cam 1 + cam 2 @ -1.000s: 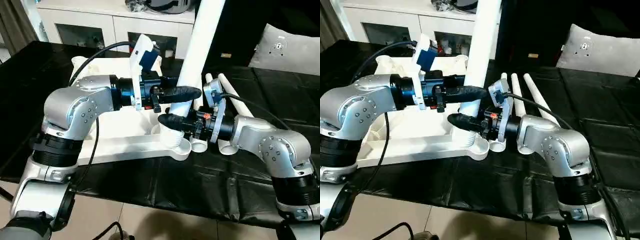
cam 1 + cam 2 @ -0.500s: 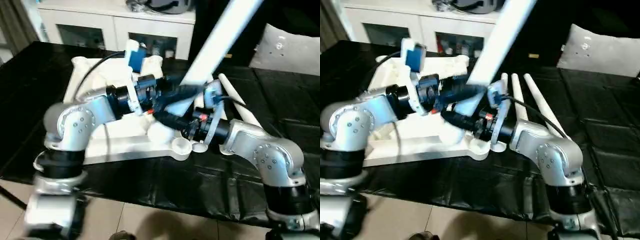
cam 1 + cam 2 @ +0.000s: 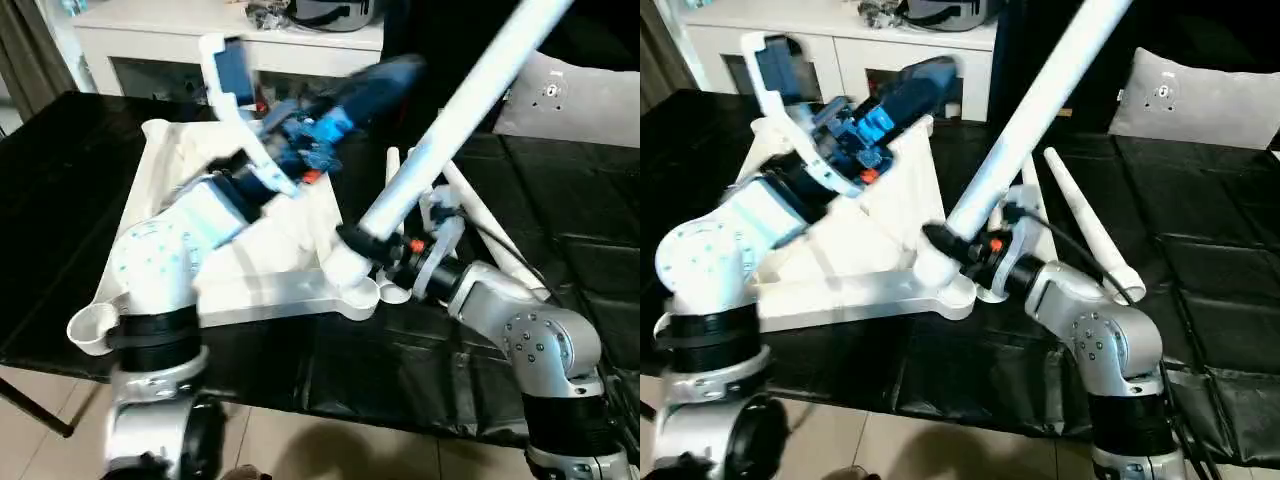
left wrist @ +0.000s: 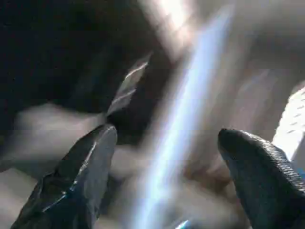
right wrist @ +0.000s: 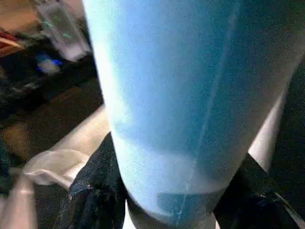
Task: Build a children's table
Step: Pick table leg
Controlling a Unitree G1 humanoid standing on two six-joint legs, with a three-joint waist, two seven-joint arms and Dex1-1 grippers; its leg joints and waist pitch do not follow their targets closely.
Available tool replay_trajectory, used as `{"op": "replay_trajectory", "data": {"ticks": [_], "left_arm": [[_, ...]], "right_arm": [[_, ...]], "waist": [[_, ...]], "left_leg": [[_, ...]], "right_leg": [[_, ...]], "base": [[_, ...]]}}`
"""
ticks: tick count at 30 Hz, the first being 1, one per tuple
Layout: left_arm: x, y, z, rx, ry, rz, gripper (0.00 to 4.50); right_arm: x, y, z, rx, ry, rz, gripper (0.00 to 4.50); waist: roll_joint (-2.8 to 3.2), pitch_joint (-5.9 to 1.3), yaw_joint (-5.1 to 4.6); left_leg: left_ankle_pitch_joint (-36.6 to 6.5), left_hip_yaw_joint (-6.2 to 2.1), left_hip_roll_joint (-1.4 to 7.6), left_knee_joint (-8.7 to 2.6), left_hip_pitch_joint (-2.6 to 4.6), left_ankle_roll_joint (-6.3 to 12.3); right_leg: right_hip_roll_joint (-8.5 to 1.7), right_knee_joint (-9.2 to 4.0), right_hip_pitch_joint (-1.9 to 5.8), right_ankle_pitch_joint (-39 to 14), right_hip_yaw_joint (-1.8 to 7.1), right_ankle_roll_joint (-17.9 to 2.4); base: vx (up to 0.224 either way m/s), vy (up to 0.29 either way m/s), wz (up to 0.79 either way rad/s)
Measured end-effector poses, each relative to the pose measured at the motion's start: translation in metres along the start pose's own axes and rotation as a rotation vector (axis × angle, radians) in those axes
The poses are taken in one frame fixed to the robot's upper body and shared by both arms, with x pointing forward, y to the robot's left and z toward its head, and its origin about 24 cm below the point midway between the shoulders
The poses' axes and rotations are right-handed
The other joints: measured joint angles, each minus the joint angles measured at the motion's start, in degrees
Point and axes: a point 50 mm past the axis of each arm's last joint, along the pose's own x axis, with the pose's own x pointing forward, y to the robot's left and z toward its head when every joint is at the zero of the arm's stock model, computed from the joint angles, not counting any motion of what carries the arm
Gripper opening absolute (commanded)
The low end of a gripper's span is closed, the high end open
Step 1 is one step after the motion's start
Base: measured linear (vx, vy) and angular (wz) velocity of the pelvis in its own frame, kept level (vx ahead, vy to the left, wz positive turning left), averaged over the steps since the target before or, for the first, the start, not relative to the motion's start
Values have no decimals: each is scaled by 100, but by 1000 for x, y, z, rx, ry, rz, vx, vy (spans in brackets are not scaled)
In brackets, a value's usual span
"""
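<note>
- Tabletop (image 3: 270,290) lies on the black worktop (image 3: 60,160), raised rim up, round corner sockets at its near corners.
- Right gripper (image 3: 362,246): jaws clamped around the thick lower end of one leg (image 3: 470,95), just above the near-right corner socket (image 3: 352,292). Right wrist view shows the leg (image 5: 190,95) between the two black fingers (image 5: 95,191), one on each side.
- That leg is tilted, leaning up and away to the right, its top end past the frame edge. Base sits at the socket; cannot tell whether it is seated.
- Left gripper (image 3: 375,85): raised above the tabletop, off the leg, blurred in the head views. Left wrist view shows its jaws wide apart with nothing between the fingers (image 4: 81,176).
- Spare legs (image 3: 1085,225) lie side by side on the worktop just right of the tabletop, behind the right forearm.
- Near-left corner socket (image 3: 88,325) holds no leg.
- Grey-white pillow-like bag (image 3: 575,100) at far right of the worktop, well apart from the tabletop.
- White cabinet (image 3: 150,40) with glass doors behind the worktop.
</note>
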Motion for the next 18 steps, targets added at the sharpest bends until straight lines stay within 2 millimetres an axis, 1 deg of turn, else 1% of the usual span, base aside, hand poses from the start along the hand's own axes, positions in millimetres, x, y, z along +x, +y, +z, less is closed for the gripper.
{"op": "replay_trajectory", "data": {"ticks": [2,5,8,11,13,14,16,18], "left_arm": [[-16,17,-18,86,90,178,389],[-39,30,-41,157,159,381,389],[-65,33,-59,222,207,535,389],[-88,33,-75,235,249,654,389],[-96,31,-81,243,264,693,389],[-100,29,-84,235,258,722,389],[-101,26,-87,225,245,738,389],[-99,22,-85,235,226,734,389]], "right_arm": [[-5,-2,1,-57,-3,-57,190],[-6,0,-5,-86,-23,-162,190],[-13,0,-15,-114,1,-260,190],[-21,2,-27,-133,38,-327,190],[-25,4,-31,-145,27,-386,190],[-26,5,-31,-127,-5,-407,190],[-29,6,-30,-109,-53,-421,190],[-31,8,-26,-113,-90,-415,190]], "waist": [[3,-2,-1],[4,-2,-8],[4,-2,-32],[3,-2,-63],[2,-2,-95],[2,-2,-125],[2,-2,-144],[1,-2,-136]], "left_leg": [[0,0,0,-3,-6,0],[-2,0,0,-8,-18,1],[-11,2,-3,-13,-22,11],[-15,2,-3,-15,-19,16],[-14,2,-4,-15,-14,16],[-14,2,-5,-15,-12,16],[-14,2,-7,-14,-11,16],[-13,3,-15,-9,-12,21]], "right_leg": [[1,-5,-2,-3,-1,7],[1,-19,-6,-8,-1,14],[0,-36,-3,-2,1,4],[0,-41,1,-7,1,11],[0,-40,2,-14,2,23],[0,-40,2,-14,3,24],[-3,-42,2,-15,4,26],[-14,-44,5,-16,11,29]], "base": [[0,0,0],[0,0,0],[0,0,0],[0,0,0],[0,0,0],[0,0,0],[0,0,0],[0,0,0]]}}
